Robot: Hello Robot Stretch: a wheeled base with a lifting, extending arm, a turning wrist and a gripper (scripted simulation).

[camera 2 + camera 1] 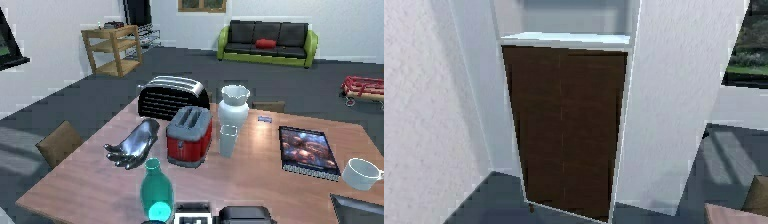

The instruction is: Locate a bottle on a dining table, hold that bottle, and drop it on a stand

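Reference landmark: the red toaster, at the middle of the dining table.

1. Cabinet: white carcass, two dark brown doors, seen in the forward view.
2. Dining table: brown wooden top; it carries the red toaster and items 5 to 10.
3. Sofa: green frame, black cushions, well beyond the red toaster, against the far wall.
4. Wooden stand: open shelves, well beyond the red toaster and to its left, on the floor.
5. Black toaster: just behind the red toaster.
6. Notebook: lies flat, right of the red toaster.
7. White vase: upright, just right of the red toaster.
8. Silver hand figure: just left of the red toaster.
9. Bottle: teal, in front of the red toaster at the table's near edge. Long axis vertical, neck pointing up.
10. White cup: far right of the red toaster.
11. Gripper: in front of the red toaster, just right of the bottle. Jaw position cannot be told, nor whether anything is held
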